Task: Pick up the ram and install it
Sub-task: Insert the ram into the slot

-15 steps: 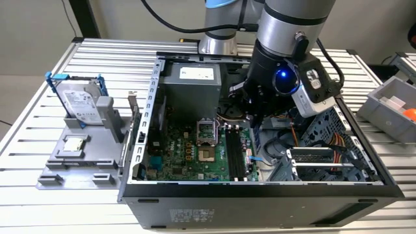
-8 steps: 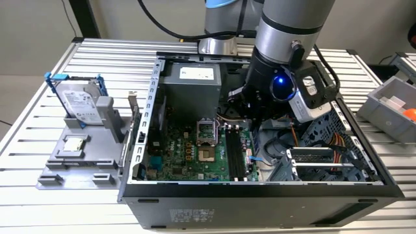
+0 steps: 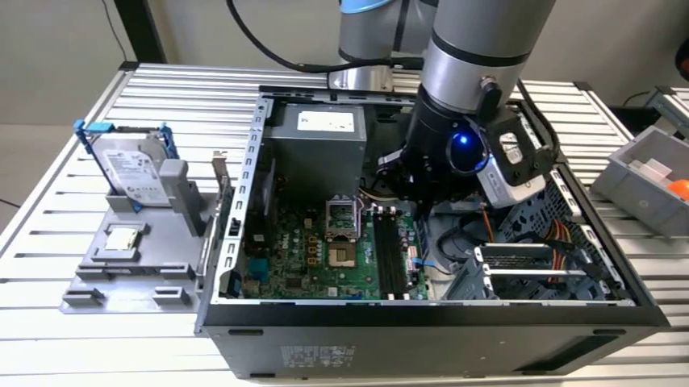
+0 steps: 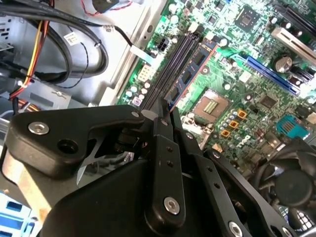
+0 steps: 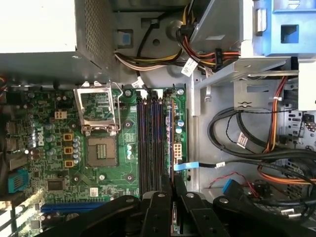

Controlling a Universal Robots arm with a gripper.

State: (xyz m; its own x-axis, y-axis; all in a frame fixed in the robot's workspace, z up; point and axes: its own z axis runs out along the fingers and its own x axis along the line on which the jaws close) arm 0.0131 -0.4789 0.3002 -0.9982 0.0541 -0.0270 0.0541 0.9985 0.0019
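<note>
Here, fingers (image 4: 164, 143): closed on the ram (image 4: 190, 71) near its middle.
Ram: lengthwise along the memory slots (image 5: 148, 143), at or just over them; seating unclear.
Processor socket (image 5: 101, 148): beside the memory slots, lid raised.
Computer case (image 3: 431, 330): open-sided, around the memory slots.
Hard drive (image 3: 135, 165): well apart from the memory slots, in a holder on the tabletop (image 3: 64, 339).

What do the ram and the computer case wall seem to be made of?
The ram: circuit board, dark matte face, with dark chips along it. The case wall: probably bare sheet metal, grey and dull, with punched holes.
</note>
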